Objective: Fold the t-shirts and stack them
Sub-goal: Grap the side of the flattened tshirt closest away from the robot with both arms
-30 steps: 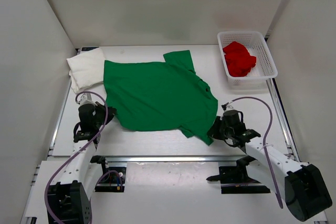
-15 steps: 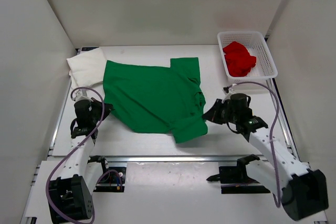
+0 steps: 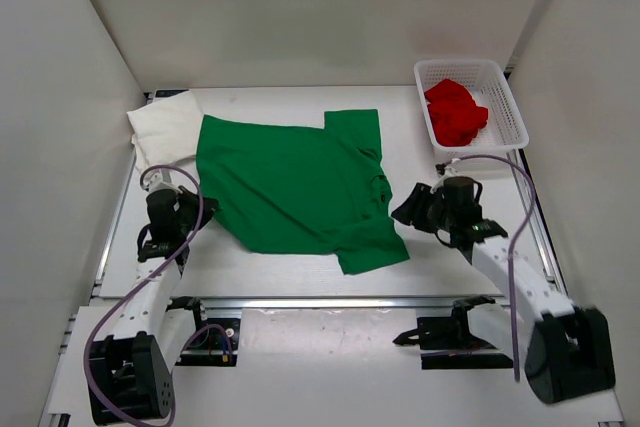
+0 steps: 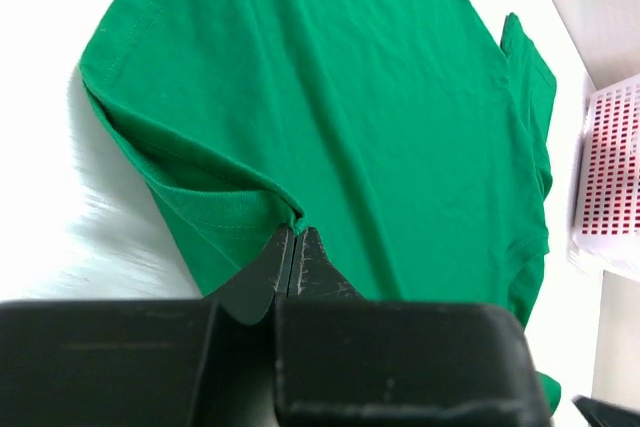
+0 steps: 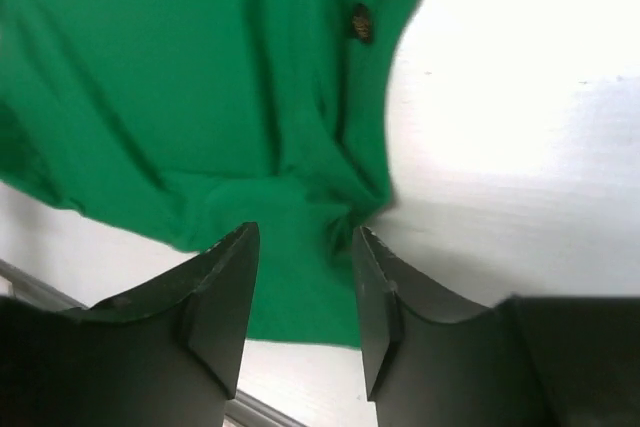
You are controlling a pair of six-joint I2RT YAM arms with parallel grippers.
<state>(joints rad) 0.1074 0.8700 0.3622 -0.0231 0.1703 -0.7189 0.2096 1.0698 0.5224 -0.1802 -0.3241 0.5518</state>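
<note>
across the middle of the desk point(image 3: 270, 269) the green t-shirt point(image 3: 290, 182) lies spread nearly flat, one sleeve toward the far side and a corner of cloth trailing toward the near edge. the left hand point(image 4: 296, 247) is clenched on a pinch of its left edge, likely to anchor that side so the cloth can be drawn smooth for folding. the right hand point(image 5: 303, 242) stands parted over the shirt's rumpled right edge, nothing between its fingers; that cloth looks laid down, not held. the white t-shirt point(image 3: 165, 129) sits folded at the far left corner, touching the green one, probably as the base of the stack. the red t-shirt point(image 3: 455, 112) lies bunched in the basket point(image 3: 517, 117), not yet folded.
</note>
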